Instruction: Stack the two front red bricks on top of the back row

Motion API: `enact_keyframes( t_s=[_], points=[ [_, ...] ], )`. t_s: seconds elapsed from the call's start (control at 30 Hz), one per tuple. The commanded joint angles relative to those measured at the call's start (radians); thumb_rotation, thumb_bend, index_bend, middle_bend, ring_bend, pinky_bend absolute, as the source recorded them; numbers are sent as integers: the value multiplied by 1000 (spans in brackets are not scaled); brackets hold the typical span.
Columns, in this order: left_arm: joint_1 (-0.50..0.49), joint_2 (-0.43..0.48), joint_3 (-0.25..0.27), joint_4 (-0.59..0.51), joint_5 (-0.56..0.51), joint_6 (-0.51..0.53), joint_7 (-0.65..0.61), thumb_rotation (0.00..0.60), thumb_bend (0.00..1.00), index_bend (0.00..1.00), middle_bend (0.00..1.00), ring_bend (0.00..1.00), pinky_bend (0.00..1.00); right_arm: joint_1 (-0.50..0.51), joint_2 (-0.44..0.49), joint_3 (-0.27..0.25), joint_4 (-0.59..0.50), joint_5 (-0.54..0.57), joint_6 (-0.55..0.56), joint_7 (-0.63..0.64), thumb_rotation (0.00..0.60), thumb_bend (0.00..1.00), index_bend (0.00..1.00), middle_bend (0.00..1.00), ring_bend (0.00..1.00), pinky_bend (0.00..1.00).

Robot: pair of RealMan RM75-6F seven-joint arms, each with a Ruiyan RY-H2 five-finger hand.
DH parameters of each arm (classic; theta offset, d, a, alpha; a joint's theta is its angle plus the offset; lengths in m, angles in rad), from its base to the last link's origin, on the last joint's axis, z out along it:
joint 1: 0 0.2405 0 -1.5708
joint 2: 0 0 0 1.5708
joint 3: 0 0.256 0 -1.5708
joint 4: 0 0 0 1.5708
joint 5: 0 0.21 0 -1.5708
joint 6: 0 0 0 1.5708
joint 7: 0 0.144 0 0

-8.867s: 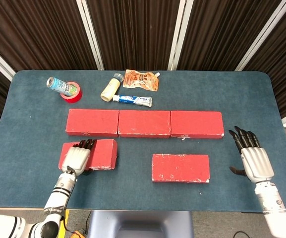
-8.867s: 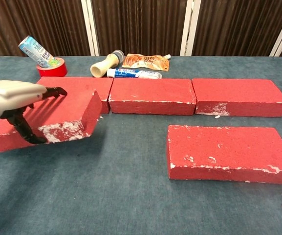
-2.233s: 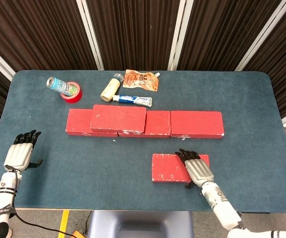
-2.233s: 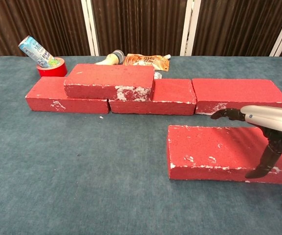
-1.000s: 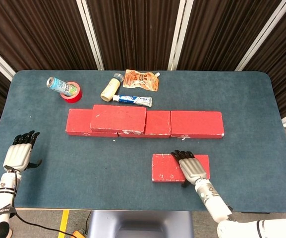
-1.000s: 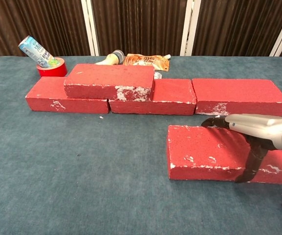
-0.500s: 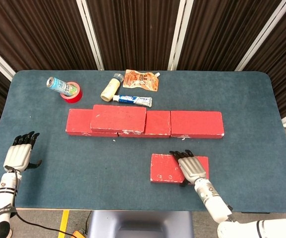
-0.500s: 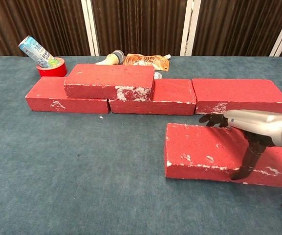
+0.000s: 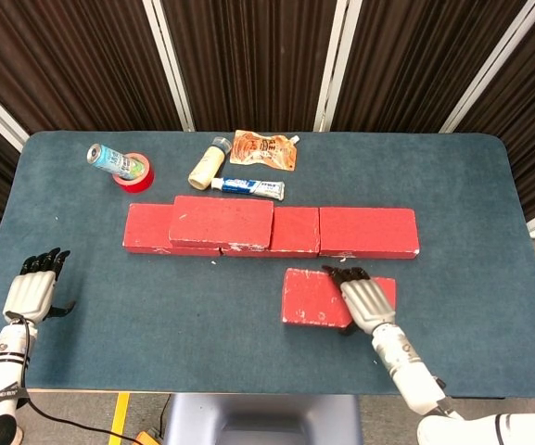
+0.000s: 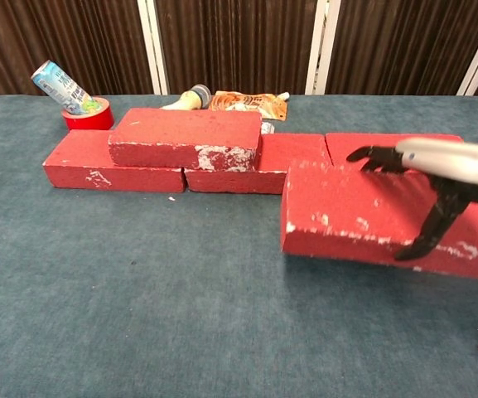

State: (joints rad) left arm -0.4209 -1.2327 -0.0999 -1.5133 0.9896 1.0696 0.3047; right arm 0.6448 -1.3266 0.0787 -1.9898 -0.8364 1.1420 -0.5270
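Gripping the front brick (image 9: 315, 298) with my right robot hand (image 9: 366, 301), I hold it lifted off the bench (image 9: 490, 213), as the chest view shows: my fingers (image 10: 377, 155) lie over its top and far edge while my thumb presses its near face. The brick hangs just in front of the back row (image 9: 369, 232), hiding part of the row's right brick in the chest view, its right end sagging slightly lower than its left. The other brick (image 9: 222, 222) already sits on top of the back row, spanning the seam between the left and middle bricks. My left robot hand (image 9: 31, 292) rests near the bench's left front corner, well apart from all the bricks, holding nothing, fingers extended and slightly apart.

Behind the row, toward the far edge, lie a can (image 9: 108, 159) propped on a red tape roll (image 9: 140, 176), a small bottle (image 9: 207, 164) on its side, a toothpaste tube (image 9: 248, 187) and an orange pouch (image 9: 264, 149)
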Motion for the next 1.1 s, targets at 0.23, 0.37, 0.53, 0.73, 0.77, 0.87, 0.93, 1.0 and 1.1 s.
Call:
enact_keyframes(
  t_s=[0.23,0.37,0.53,0.73,0.77,0.87,0.93,1.0,1.1],
  points=[
    [-8,-4,-2,-6,-11,-11,18,600,265,0,0,0,35,45,182,134,-20,130,-57,70,600,48,81,266,343,111],
    [-24,-15,-10,-5,-30,-32,28,600,265,0,0,0,35,104,227,178,41,216,-165,92,600,49,82,266,338,99],
    [-41,-19,-24,-6,-50,-46,37,600,265,0,0,0,36,166,242,206,108,278,-268,111,600,48,81,266,297,93],
    [-60,-37,-38,-2,-100,-66,53,600,265,0,0,0,36,296,186,241,276,358,-381,105,600,48,88,266,296,80],
    [-65,-39,-39,-4,-117,-71,61,600,264,0,0,0,36,327,169,238,313,382,-398,95,600,48,88,266,296,80],
    [-71,-45,-42,0,-139,-76,64,600,263,0,0,0,36,386,141,220,362,415,-407,63,600,48,88,266,296,79],
    [-74,-51,-43,9,-146,-81,62,600,265,0,0,0,36,413,129,202,377,427,-396,35,600,48,88,266,296,76],
    [-77,-58,-41,20,-148,-86,60,600,266,0,0,0,36,437,116,180,387,435,-383,7,600,49,89,266,296,72],
    [-80,-68,-40,34,-149,-91,53,600,265,0,0,0,36,460,100,154,406,457,-391,-9,600,49,92,266,296,71]
  ],
)
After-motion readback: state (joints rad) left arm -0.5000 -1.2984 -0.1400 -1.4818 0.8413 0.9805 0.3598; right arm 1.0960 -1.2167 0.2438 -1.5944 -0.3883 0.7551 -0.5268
